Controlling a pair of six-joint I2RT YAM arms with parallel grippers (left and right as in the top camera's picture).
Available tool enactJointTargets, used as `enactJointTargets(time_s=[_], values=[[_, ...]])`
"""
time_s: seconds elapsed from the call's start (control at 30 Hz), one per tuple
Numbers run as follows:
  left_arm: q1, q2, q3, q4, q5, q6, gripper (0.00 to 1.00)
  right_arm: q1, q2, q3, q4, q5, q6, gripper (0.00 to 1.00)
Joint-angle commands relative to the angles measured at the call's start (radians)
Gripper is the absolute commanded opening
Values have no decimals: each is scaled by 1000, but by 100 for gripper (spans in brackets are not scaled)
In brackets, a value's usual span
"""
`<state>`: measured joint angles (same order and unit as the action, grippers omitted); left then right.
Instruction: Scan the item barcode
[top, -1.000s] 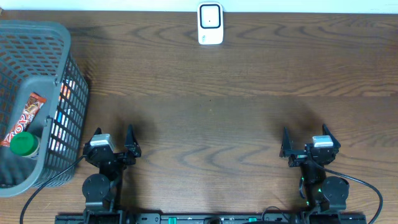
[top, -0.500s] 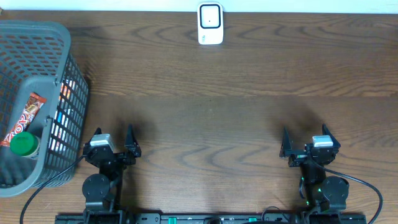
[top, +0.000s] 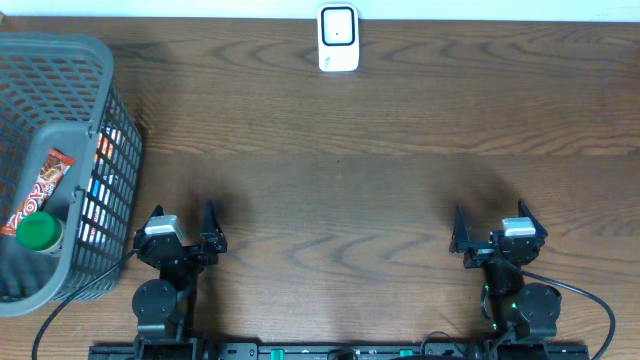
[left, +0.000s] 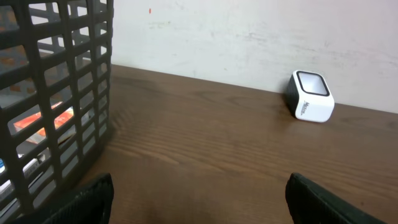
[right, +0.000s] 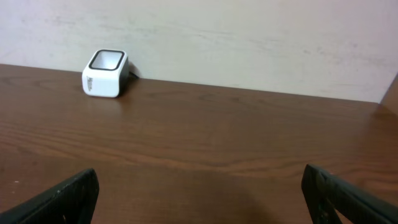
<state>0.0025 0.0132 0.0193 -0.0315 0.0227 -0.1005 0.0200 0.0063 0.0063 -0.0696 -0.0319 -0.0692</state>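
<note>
Red-and-orange wrapped snack bar (top: 40, 190), an item with a barcode to scan, lies inside the grey plastic mesh basket (top: 112, 190) at the table's far left, touched by no fingers. The left gripper (top: 183, 212) has its black fingers (left: 93, 199) spread wide with nothing between them, hanging well above the dark brown wooden table (top: 340, 200) near its front edge. The right gripper (top: 490, 215) is the same: its black fingers (right: 68, 193) are parted fully and empty over bare wood, well apart from the left one. The basket stands just beside the left gripper, on its outer side. In it, a green-capped container (top: 38, 232) sits touching the lower end of the snack bar, and more coloured packets show through the mesh wall. A small white box-shaped barcode scanner (top: 338, 38) with a dark window stands at the far edge of the table, near the middle, against a pale wall (right: 249, 37).
</note>
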Motion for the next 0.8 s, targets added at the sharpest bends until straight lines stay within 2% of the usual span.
enactJointTargets(time_s=[0.0, 0.77], values=[[-5, -1, -15, -42, -35, 11, 86, -5, 2, -1, -5, 4, 12, 99], [-5, -1, -15, -32, -32, 10, 86, -5, 2, -1, -5, 5, 13, 99]])
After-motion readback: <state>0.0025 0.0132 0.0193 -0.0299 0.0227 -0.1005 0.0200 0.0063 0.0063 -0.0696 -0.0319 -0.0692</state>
